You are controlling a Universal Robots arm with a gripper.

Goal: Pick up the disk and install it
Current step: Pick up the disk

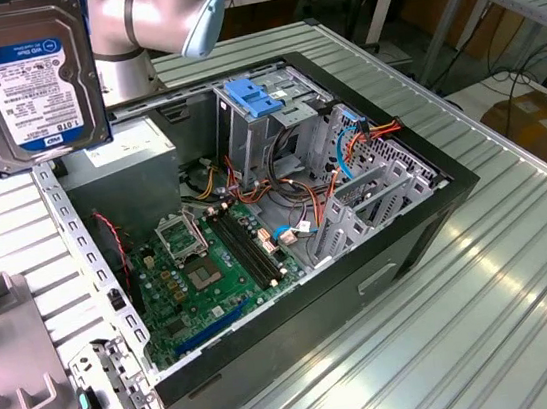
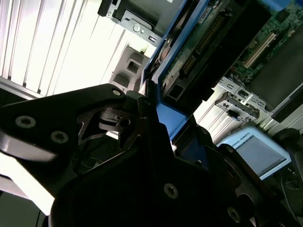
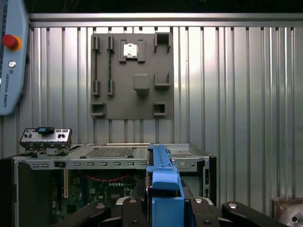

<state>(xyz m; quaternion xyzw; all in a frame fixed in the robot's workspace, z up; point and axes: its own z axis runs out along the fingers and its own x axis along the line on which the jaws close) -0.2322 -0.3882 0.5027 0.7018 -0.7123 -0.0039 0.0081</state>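
The disk [image 1: 27, 81] hangs high at the exterior view's left, above the open computer case [image 1: 415, 246] and off its left end. Its white label with a blue band faces that camera, and blue rails run along its sides. In the first wrist view the disk [image 3: 163, 182] stands edge-on, its blue rail rising between the black fingers of my gripper [image 3: 163, 210]. In the second wrist view the gripper [image 2: 158, 125] is shut on the blue-railed disk [image 2: 199, 47], whose circuit-board side shows. The robot arm [image 1: 158, 18] stands behind the case.
Inside the case lie the green motherboard [image 1: 202, 274], a grey power supply box [image 1: 131, 158], cables, and a drive cage topped by a bare blue bracket [image 1: 254, 96]. A grey fixture plate [image 3: 132, 75] lies on the ribbed metal table. A teach pendant [image 3: 12, 52] hangs at the side.
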